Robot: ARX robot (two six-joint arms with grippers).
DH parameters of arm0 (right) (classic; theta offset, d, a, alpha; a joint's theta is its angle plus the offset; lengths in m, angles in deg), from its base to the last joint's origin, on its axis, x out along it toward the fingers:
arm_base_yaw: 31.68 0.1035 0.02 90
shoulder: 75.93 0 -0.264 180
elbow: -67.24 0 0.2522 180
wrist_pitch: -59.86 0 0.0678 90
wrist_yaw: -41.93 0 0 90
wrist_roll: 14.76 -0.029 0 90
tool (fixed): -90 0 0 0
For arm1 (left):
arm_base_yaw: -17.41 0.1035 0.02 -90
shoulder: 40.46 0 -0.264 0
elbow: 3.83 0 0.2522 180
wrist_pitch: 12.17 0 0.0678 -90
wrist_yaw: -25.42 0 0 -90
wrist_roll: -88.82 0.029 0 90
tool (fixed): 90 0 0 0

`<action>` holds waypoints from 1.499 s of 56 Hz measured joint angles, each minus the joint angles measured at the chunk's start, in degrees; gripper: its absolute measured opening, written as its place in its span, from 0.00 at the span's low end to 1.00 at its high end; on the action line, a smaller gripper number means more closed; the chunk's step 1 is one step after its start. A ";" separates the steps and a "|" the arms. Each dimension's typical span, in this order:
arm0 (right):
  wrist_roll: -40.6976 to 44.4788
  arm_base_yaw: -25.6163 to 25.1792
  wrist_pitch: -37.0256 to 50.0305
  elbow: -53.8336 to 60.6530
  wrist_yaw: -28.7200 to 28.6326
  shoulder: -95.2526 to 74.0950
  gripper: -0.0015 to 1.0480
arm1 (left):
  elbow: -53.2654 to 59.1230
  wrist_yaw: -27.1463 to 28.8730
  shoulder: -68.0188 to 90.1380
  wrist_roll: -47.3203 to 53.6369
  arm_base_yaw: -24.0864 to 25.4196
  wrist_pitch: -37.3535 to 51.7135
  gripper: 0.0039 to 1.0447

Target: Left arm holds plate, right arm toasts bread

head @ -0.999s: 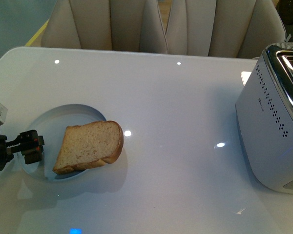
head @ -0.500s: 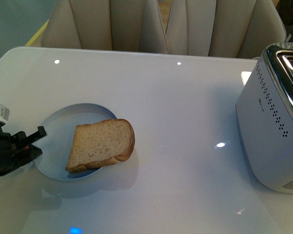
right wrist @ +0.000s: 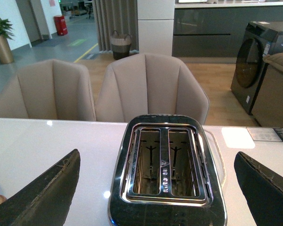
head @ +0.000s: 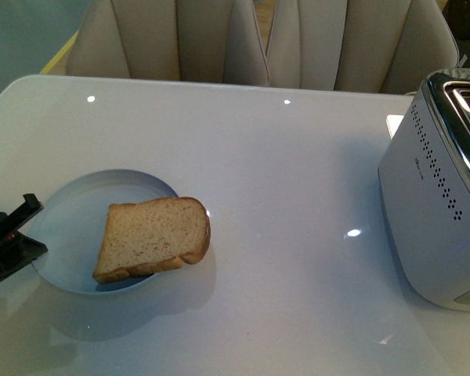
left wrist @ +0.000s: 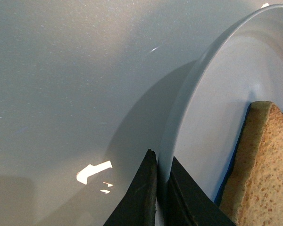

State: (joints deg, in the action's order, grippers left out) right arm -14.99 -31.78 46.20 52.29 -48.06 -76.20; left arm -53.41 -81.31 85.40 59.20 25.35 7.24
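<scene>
While the left gripper (left wrist: 161,197) pinches the plate (head: 70,227) by its rim, any tilt could spill the overhanging bread (head: 153,236); the right gripper (right wrist: 156,155) gapes empty.

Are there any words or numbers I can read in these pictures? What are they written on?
No words can be read here.
A logo on the side of the toaster: too small to read.
A warning triangle between the toaster's slots, with tiny marks below it: too blurred to read.
The plate and the bread: no writing.
</scene>
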 joint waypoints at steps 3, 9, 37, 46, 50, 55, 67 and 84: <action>0.00 0.00 0.00 0.00 0.00 0.00 0.92 | 0.76 -0.24 -1.57 -0.44 0.31 -0.13 0.03; 0.00 0.00 0.00 0.00 0.00 0.00 0.92 | 2.12 -1.03 -6.69 -1.79 0.44 -2.21 0.03; 0.00 0.00 0.00 0.00 0.00 0.00 0.92 | -1.88 1.88 -30.56 -8.33 -9.92 -21.53 0.03; 0.00 0.00 0.00 0.00 0.00 0.00 0.92 | -5.14 4.22 -32.89 -10.64 -15.43 -24.65 0.03; 0.00 0.00 0.00 0.00 0.00 0.00 0.92 | -6.56 5.33 -33.35 -11.74 -18.03 -25.97 0.03; 0.00 0.00 0.00 0.00 0.00 0.00 0.92 | -8.26 6.58 -33.68 -13.00 -21.35 -27.30 0.03; 0.00 0.00 0.00 0.00 0.00 0.00 0.92 | -12.22 8.90 -34.07 -14.78 -28.57 -30.60 0.03; 0.00 0.00 0.00 0.00 0.00 0.00 0.92 | -17.42 12.26 -35.23 -17.49 -36.76 -35.23 0.03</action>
State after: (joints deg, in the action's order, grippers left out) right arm -14.99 -31.78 46.20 52.29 -48.06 -76.20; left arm -70.83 -69.05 50.17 41.71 -11.41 -28.00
